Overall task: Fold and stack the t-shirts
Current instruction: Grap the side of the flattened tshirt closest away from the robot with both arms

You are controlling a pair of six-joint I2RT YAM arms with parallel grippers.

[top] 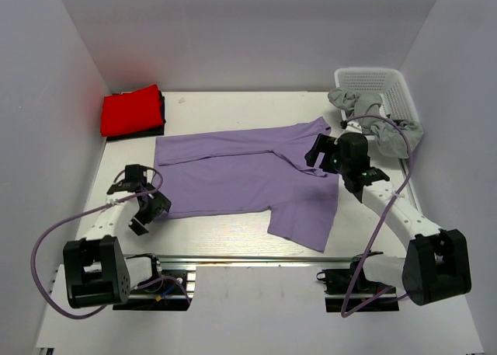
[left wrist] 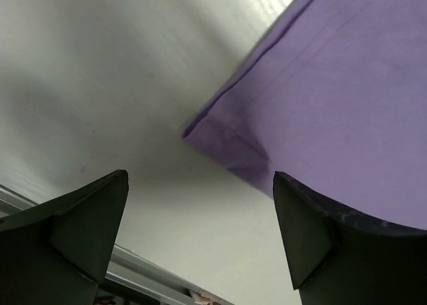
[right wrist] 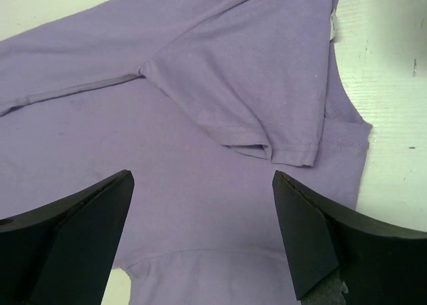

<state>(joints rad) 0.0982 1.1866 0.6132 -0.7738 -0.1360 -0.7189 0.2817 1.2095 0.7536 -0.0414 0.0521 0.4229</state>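
Lavender t-shirt (top: 241, 172) spread on the counter (top: 225, 234); red t-shirt (top: 132, 110) folded off its far-left corner, seen only overhead. Wide open and empty: left fingers (left wrist: 80, 218) at its hem corner, right fingers (right wrist: 320, 231) over its sleeve.

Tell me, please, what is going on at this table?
The purple shirt lies spread on the table, partly folded. The left gripper hangs open at its near left corner; the right gripper hangs open over a sleeve folded inward. Neither holds cloth. A red shirt sits folded at the far left, and grey clothes drape over the basket.
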